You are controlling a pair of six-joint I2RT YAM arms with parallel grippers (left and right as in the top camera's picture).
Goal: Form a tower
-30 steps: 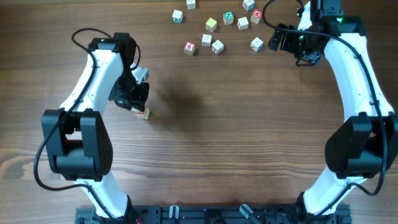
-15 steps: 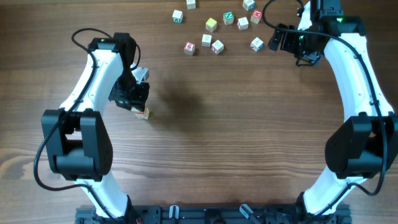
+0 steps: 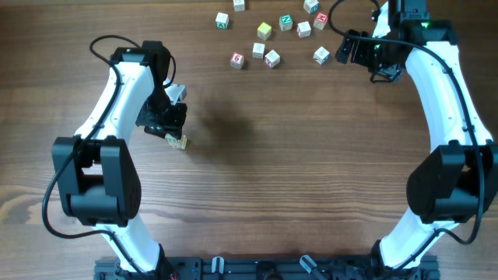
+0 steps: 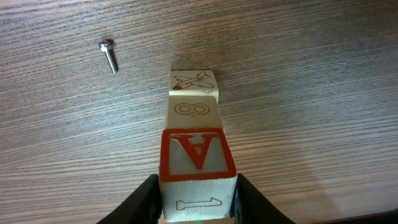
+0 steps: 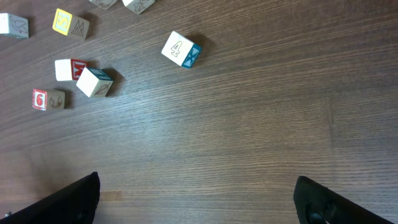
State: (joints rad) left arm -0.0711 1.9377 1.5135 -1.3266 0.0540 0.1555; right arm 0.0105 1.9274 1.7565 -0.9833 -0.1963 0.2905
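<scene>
The left tool (image 4: 198, 190) flanks the three-cube tower (image 4: 193, 112) toward the left edge of the tabletop (image 4: 311, 93); whether it grips is unclear. The right tool (image 5: 196, 193) gapes empty.

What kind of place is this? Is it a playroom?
Probably a robot test bench, not a playroom: a left arm and right arm stand at a wooden table with loose letter cubes and a small tower of them.

Overhead, the left claw (image 3: 172, 132) hides most of the tower (image 3: 180, 141); its marks are too small to read.
</scene>
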